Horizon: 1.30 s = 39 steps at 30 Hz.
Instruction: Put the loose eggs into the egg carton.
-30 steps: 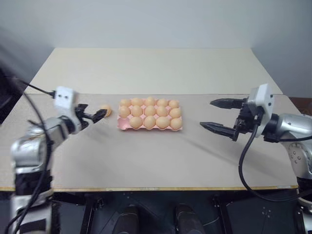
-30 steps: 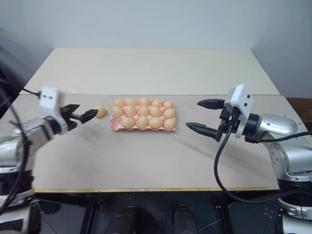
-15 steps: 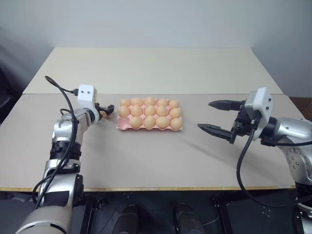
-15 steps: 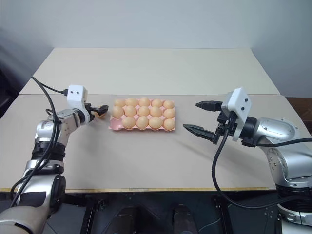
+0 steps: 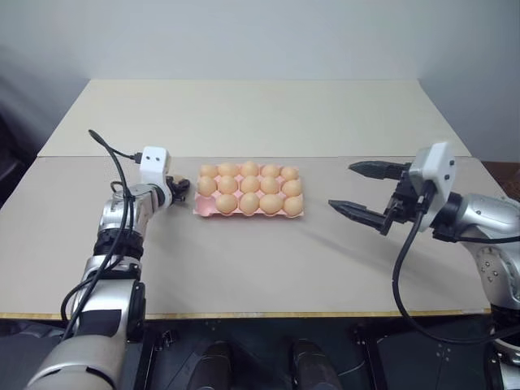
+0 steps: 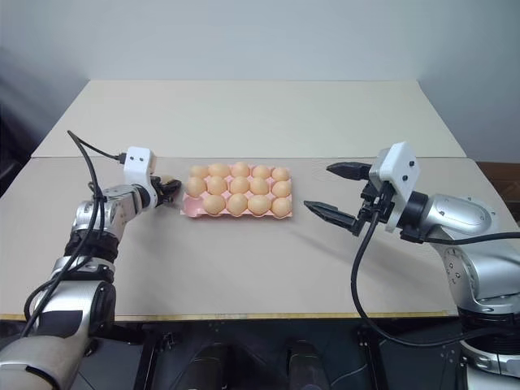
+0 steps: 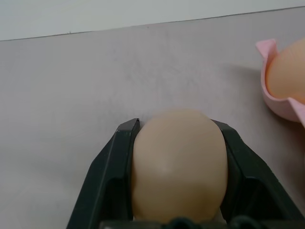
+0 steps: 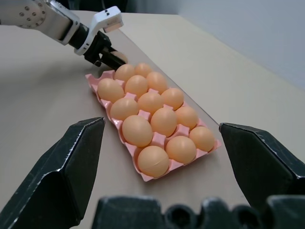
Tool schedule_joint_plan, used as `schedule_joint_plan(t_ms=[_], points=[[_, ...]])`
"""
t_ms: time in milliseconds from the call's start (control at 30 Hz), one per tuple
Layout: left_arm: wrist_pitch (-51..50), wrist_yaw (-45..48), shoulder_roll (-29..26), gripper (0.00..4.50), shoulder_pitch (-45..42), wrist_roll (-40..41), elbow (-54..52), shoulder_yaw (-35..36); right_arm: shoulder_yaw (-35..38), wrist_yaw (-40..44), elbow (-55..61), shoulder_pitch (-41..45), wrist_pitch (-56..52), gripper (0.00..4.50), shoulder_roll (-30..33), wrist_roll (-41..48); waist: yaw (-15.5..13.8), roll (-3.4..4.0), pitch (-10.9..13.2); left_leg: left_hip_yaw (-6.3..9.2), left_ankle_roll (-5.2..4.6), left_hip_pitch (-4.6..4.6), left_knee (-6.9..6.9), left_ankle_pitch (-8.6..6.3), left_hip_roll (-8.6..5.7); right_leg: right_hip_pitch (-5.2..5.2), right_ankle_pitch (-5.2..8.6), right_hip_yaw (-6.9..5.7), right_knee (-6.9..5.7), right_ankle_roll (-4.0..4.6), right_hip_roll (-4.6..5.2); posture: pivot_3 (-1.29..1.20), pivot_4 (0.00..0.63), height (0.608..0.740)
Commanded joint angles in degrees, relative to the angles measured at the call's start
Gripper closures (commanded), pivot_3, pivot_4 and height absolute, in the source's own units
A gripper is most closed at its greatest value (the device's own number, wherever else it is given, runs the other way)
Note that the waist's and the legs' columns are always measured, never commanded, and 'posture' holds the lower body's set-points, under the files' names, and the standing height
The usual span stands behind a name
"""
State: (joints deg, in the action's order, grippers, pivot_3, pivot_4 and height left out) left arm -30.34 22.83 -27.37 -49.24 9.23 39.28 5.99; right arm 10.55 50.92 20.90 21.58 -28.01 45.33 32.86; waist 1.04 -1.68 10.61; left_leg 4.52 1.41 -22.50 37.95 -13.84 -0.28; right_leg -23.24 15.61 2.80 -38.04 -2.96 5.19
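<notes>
Left gripper (image 7: 177,143) is seen clamped on a loose egg (image 7: 178,167), one black finger (image 7: 107,179) pressed to each flank. The egg is held just off the carton's (image 5: 208,210) left end, low over the table (image 5: 244,268); whether it is touching the surface cannot be told. In the left wrist view the egg's long axis is seen running along the fingers, its rounded end pointing out past the tips, and a pink corner of the carton is caught at the edge of the frame with an egg seated in it.

Right gripper (image 5: 367,192) is held wide, nothing between its fingers, raised above the table well to the right of the carton, pointing toward it.

The carton is laid with its long side across the table, roughly in the middle. Fourteen eggs can be counted in it from the right wrist view, and the near left cup is shown bare pink in the eye views. Broad bare tabletop is left all round: toward the near edge, behind the carton to the far edge, and between carton and right gripper. A seam is seen running across the table just behind the carton. From the right wrist view the left gripper is also picked up beyond the carton's far end.
</notes>
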Motion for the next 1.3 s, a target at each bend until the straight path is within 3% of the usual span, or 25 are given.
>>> schedule_joint_plan(t_ms=[33, 267, 600, 633, 833, 1000, 1200, 1300], points=[[-2.42, 1.82, -2.97, 2.68, 1.24, 2.26, -12.40, 2.62, 1.51, -0.64, 1.89, 1.00, 0.84, 0.00, -0.12, 0.83, 0.06, 0.00, 0.00, 0.00, 0.00, -0.03, 0.00, 0.00, 0.00, -0.02, 0.00, 0.00, 0.00, 0.00, 0.00, 0.00, 0.150, 0.740], [-14.73, 13.69, -7.57, 2.68, 11.25, 11.72, -38.94, 0.83, 0.91, -1.25, 2.67, 0.80, 1.34, 0.00, -0.85, 0.39, 0.07, 0.02, -0.01, 0.01, 0.02, -0.09, 0.00, 0.01, 0.01, -0.08, 0.00, 0.01, -0.01, 0.00, 0.01, 0.00, 0.150, 0.740], [-16.65, 16.06, -7.38, 2.68, 16.82, 11.62, -43.31, -3.98, 1.19, -1.98, 3.42, 0.35, 0.84, 0.00, -0.95, 0.55, -0.04, 0.02, -0.01, 0.01, 0.01, 0.01, 0.00, 0.01, 0.02, 0.02, 0.00, 0.00, 0.01, 0.00, -0.01, 0.00, 0.150, 0.740], [-16.56, 16.17, -7.27, 1.98, 16.79, 11.58, -42.93, -4.09, 1.13, -2.13, 3.46, 0.37, 0.87, 0.00, -0.98, 0.46, -0.01, 0.02, 0.00, 0.01, 0.01, 0.01, 0.00, 0.01, 0.02, 0.02, 0.00, 0.01, 0.01, 0.00, -0.01, 0.00, 0.150, 0.740], [-16.66, 15.32, -8.18, 0.05, 14.99, 11.17, -42.05, -2.78, 1.11, -2.92, 3.31, 0.71, 0.85, 0.00, -0.93, 0.23, -0.06, 0.01, 0.00, 0.01, 0.01, 0.05, 0.00, 0.01, 0.01, 0.07, 0.00, 0.01, 0.01, 0.00, 0.00, 0.00, 0.150, 0.740], [-16.38, 18.45, -14.24, 0.05, 16.86, 14.36, -48.00, 3.71, 0.96, -3.20, 3.23, 0.87, 1.11, 0.00, -1.12, 0.27, 0.49, 0.01, 0.00, 0.01, 0.01, -0.04, 0.00, 0.01, 0.07, -0.05, 0.00, 0.01, 0.01, 0.00, -0.05, 0.00, 0.150, 0.740], [-11.01, 31.71, -26.68, 0.05, 27.59, 18.56, -50.67, 13.99, 1.12, -1.24, 1.57, 0.47, 1.93, 0.00, -0.26, -0.08, 1.40, 0.03, 0.01, 0.01, 0.01, 0.05, -0.03, 0.01, 0.08, 0.00, 0.01, 0.02, 0.00, 0.00, -0.05, 0.00, 0.150, 0.740], [-7.89, 37.47, -30.04, 0.05, 34.09, 20.45, -50.96, 19.30, 1.04, -0.31, 1.04, 0.07, 2.08, 0.00, 0.28, -0.50, 1.41, 0.05, 0.02, 0.00, 0.01, 0.10, -0.05, 0.00, 0.09, 0.04, 0.01, 0.02, 0.01, 0.01, -0.05, 0.00, 0.150, 0.740]])
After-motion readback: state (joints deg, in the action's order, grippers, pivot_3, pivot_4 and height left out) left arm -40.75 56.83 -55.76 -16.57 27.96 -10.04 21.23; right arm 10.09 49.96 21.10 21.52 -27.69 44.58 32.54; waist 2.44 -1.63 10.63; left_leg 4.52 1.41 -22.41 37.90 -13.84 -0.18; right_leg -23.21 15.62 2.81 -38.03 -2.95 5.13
